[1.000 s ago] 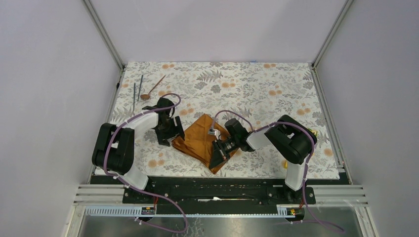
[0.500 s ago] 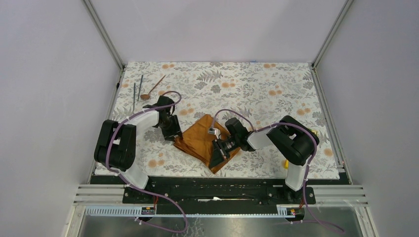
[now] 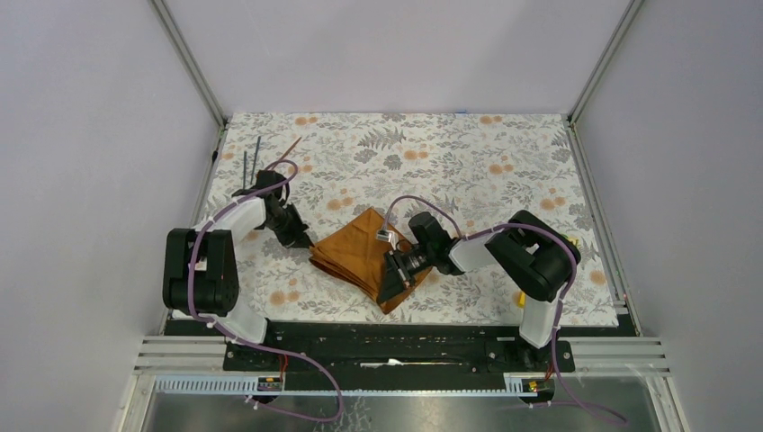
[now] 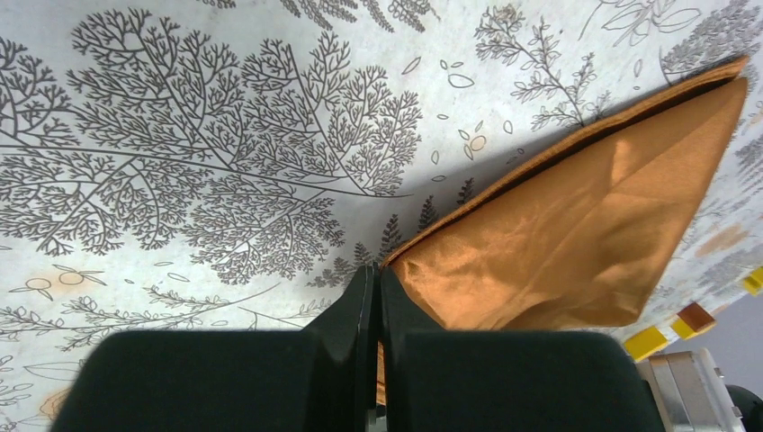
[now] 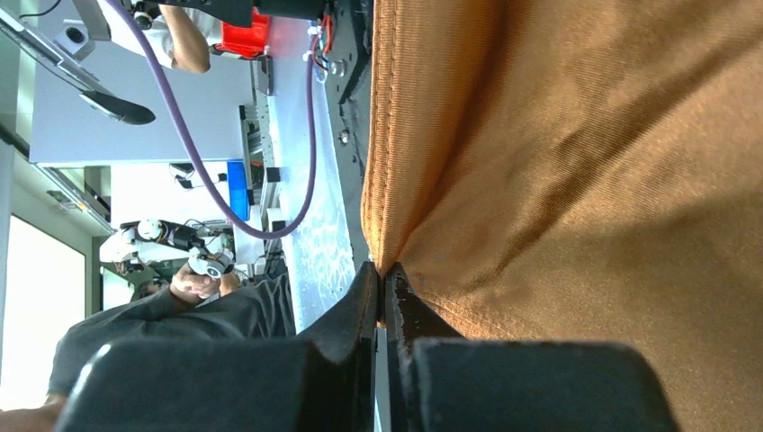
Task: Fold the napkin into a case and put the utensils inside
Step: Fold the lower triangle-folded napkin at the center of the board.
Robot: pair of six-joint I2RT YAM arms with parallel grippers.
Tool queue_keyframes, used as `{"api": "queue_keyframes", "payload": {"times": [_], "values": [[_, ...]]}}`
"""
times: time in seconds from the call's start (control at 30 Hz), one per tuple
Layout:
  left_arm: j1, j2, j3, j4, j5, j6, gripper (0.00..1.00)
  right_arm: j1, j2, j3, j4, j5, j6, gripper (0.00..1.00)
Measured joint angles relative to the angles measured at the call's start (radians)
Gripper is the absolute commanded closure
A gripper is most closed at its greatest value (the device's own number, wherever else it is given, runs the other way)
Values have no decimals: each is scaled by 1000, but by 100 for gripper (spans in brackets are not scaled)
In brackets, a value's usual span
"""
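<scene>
1. The left gripper (image 4: 376,281) has its black fingers pressed flat together on the left corner of the napkin (image 4: 576,234). A sliver of orange cloth shows between them.
2. The right gripper (image 5: 382,274) is closed too, pinching a fold of the napkin beside its stitched hem, near the front corner.
3. The napkin lies between the two arms at the front-middle of the tablecloth (image 3: 486,162). Its nearest corner comes close to the table's front edge.
4. The broadest bare stretch of tablecloth runs beyond the napkin toward the back and out to the right. Plain grey walls (image 3: 90,180) with slanted metal posts close in the left, right and back sides.
5. By count:
   - One napkin.
   - Two thin rods (image 3: 245,165).
   - One spoon (image 3: 292,146), of which only the handle shows clearly; the bowl seems hidden behind the left arm.
   - All three utensils sit at the far left, well apart from the napkin.
   - Two yellow blocks (image 4: 646,342) show at the edge of the left wrist view.
6. The napkin is rust-orange cloth folded in layers into a rough diamond. It looks satiny with soft creases near the left gripper and finely ribbed near the right. The tablecloth is pale, printed with grey ferns and small orange blossoms. The rods are dark grey and straight, and the spoon is slim and copper-brown.
</scene>
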Motion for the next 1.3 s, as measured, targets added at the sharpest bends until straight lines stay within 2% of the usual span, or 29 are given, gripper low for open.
{"api": "queue_keyframes", "payload": {"times": [0.1, 0.17, 0.2, 0.33, 0.43, 0.57, 0.63, 0.77, 0.9, 1.0, 1.3], "values": [[10, -2, 9, -8, 25, -4, 100, 3, 5, 14, 40, -14, 31, 100], [9, -2, 9, -10, 52, -8, 82, 4, 10, 17, 88, -23, 68, 100], [9, -2, 9, -10, 58, -10, 77, 4, 12, 17, 118, -27, 93, 100], [9, -6, 4, -13, 50, -8, 66, 5, 20, 17, 179, -32, 137, 100], [10, -49, -28, -15, 16, -12, 47, 5, 27, 15, 190, -32, 145, 100], [11, -173, -79, -44, -63, -37, 13, 5, 29, 16, 173, -31, 129, 100], [11, -251, -115, -36, -85, -68, 8, 5, 29, 18, 146, -30, 109, 100], [17, -373, -222, 13, -63, -142, 8, 5, 29, 27, 88, -27, 68, 100], [21, -367, -308, 81, 5, -204, 10, 5, 29, 31, 58, -26, 51, 100], [21, -350, -351, 133, 46, -243, 16, 5, 29, 31, 51, -23, 43, 100], [21, -294, -407, 315, 83, -327, 61, 14, 29, 40, 36, -19, 32, 100]]}}
